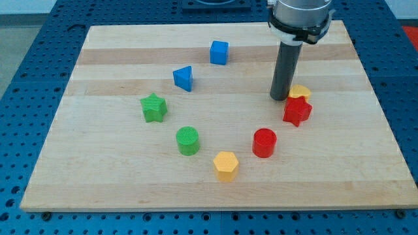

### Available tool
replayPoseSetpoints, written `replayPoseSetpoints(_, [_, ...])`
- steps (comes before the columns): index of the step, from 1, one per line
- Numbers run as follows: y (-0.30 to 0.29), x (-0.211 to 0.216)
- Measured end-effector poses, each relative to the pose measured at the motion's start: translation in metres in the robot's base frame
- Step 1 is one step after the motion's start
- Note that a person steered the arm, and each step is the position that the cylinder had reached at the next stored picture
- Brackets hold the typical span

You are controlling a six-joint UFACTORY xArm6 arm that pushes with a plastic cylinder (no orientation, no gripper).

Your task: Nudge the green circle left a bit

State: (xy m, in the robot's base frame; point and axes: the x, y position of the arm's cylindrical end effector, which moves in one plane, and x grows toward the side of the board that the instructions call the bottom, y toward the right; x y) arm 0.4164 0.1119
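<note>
1. Toward the view's upper right, my tip (281, 98) rests on the wooden board (117, 189), at the lower end of a straight dark rod (286, 68) that hangs from the arm's grey collar at the view's top.
2. With no jaws to open or close, the rod grips nothing; its end stands bare on the wood.
3. Just at 3 o'clock from my tip sits a yellow block (301, 91), partly hidden, so its shape cannot be told; whether the rod touches it cannot be made out.
4. A red star (297, 111) lies at about 5 o'clock from my tip, close by and against the yellow block's lower edge.
5. The green circle (188, 140) stands well apart from my tip, at roughly 8 o'clock from it, in the board's lower middle.
6. From the green circle, a green star (154, 108) lies at 10 o'clock, near but not touching.
7. A yellow hexagon (226, 165) sits at 4 o'clock from the green circle, with a red circle (264, 142) off at 3 o'clock.
8. A blue triangle (184, 78) lies at 12 o'clock from the green circle, and a blue cube (219, 52) farther up at 1 o'clock.
</note>
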Motion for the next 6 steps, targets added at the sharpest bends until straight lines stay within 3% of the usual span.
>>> replayPoseSetpoints(1, [-0.045, 0.017])
replayPoseSetpoints(3, [-0.101, 0.093])
replayPoseSetpoints(6, [-0.14, 0.119])
